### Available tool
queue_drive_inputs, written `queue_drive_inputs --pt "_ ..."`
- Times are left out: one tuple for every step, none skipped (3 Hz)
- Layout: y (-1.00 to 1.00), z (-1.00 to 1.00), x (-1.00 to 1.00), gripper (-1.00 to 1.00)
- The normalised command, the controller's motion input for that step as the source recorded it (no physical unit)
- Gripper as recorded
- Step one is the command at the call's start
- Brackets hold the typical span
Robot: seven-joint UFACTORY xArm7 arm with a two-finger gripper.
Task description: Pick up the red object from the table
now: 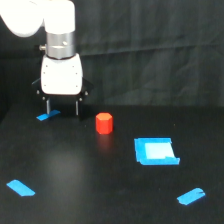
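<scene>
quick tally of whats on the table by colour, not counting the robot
red: 1, the block
blue: 4, the square piece and 3 tape strips
total: 5, all on the table

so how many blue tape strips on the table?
3: one under the gripper at, one front left, one front right. The gripper may hide more.

one red object [104, 123], one blue square piece [156, 151], three short blue tape strips [20, 187], one white gripper [63, 107], all on one black table [75, 165].
</scene>
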Motion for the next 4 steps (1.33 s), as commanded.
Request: queue_drive_inputs --pt "-0.43 -0.29 0.89 0.99" --pt "-0.48 -0.35 0.86 0.97" --pt "-0.30 -0.33 0.58 0.31" --pt "-0.30 -0.30 0.42 0.51"
